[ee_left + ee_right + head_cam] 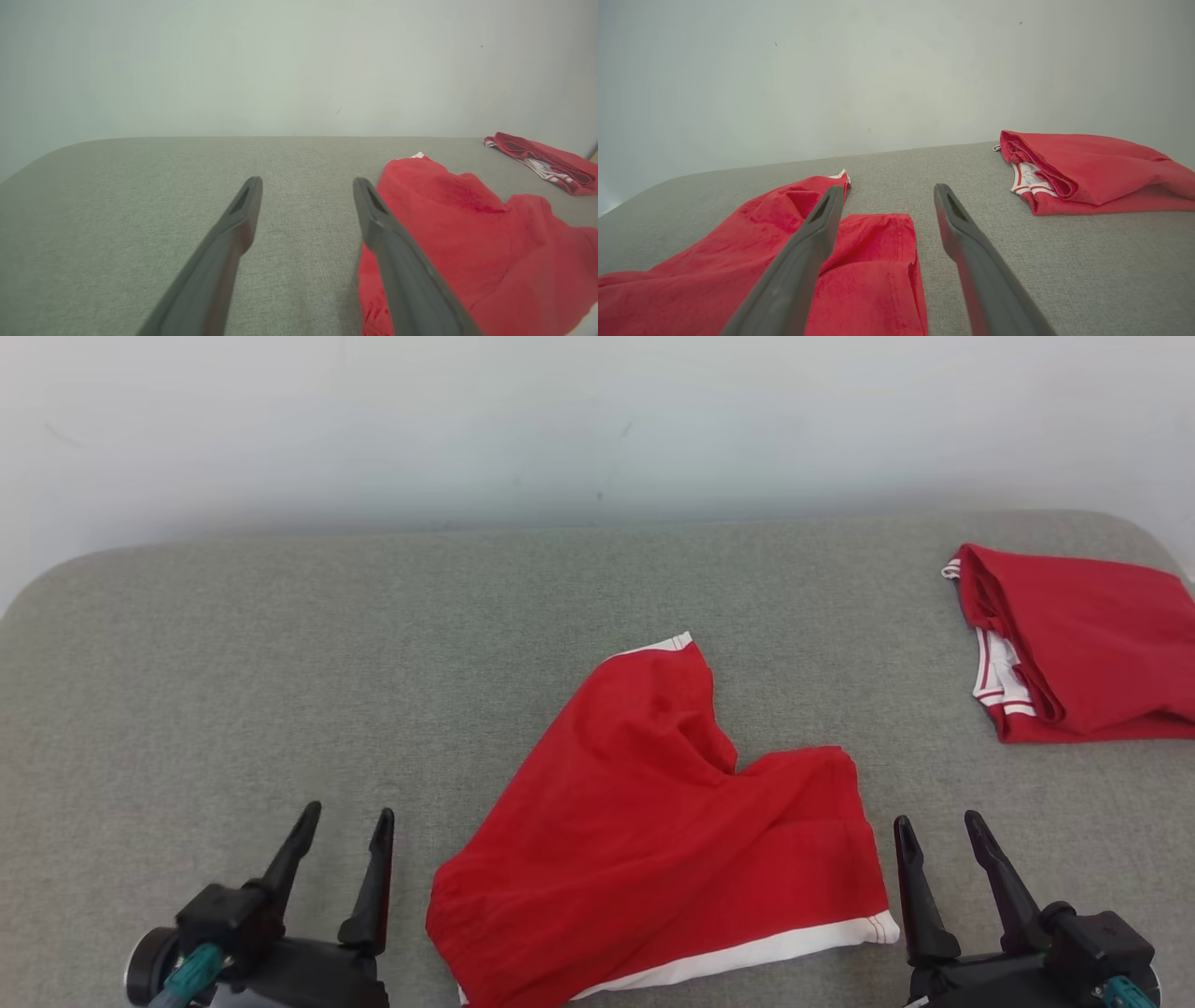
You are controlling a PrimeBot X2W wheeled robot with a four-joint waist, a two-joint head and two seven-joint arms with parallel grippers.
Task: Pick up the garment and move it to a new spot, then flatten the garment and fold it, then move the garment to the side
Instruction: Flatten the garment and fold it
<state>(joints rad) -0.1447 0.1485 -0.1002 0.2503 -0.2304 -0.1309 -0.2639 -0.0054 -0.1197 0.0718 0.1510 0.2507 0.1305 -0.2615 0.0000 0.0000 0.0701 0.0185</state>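
Observation:
The garment (653, 840) is a pair of red shorts with white trim, lying loosely spread and a little rumpled on the grey surface near the front centre. The left wrist view has it at the right (467, 242); the right wrist view has it at the lower left (859, 270). My left gripper (345, 823) hovers open to the left of the shorts, apart from the cloth, with nothing between its fingers (243, 210). To the right of the shorts, my right gripper (938, 829) is open and empty too, its fingers (957, 219) pointing away from me.
A second red garment (1074, 644) with white striped trim lies folded at the far right of the grey padded surface (280, 663); it shows too as the folded garment (1083, 168) in the right wrist view. A pale wall (597, 420) rises behind the surface's rounded far edge.

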